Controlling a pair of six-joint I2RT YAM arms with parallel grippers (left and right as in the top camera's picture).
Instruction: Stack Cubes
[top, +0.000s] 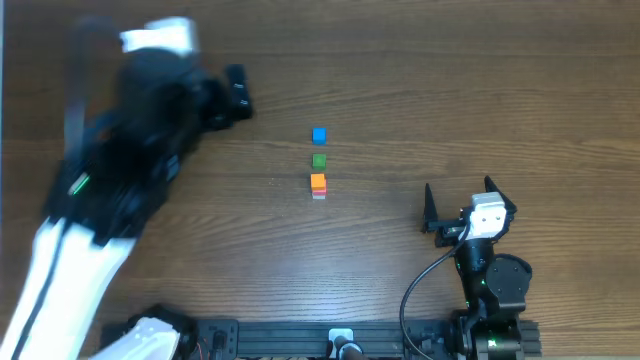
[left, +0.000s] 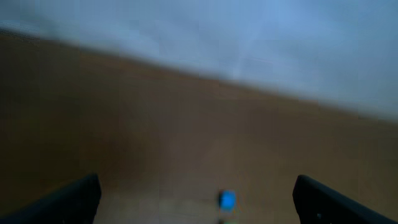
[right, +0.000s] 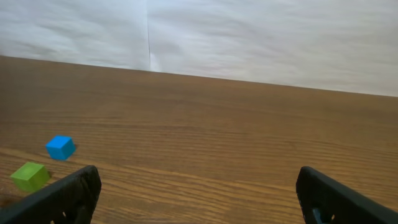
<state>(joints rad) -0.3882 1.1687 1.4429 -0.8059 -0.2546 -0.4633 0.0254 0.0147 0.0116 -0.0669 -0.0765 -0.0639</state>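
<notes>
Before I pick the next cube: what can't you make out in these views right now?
Top view: the pale sliver against the orange cube is too small to tell whether it is another cube.
Top view: blur smears the left arm, so the left hand has no clear outline.
Left wrist view: blurred; a greenish speck beside the blue cube is cut off by the edge.

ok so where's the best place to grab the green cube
Probably from straight above, pinching the left and right faces of the green cube. It sits flat and square in a row, with the blue cube just beyond it and the orange cube just nearer. Those two faces are crowded, while the sideways ones stand free.
</notes>
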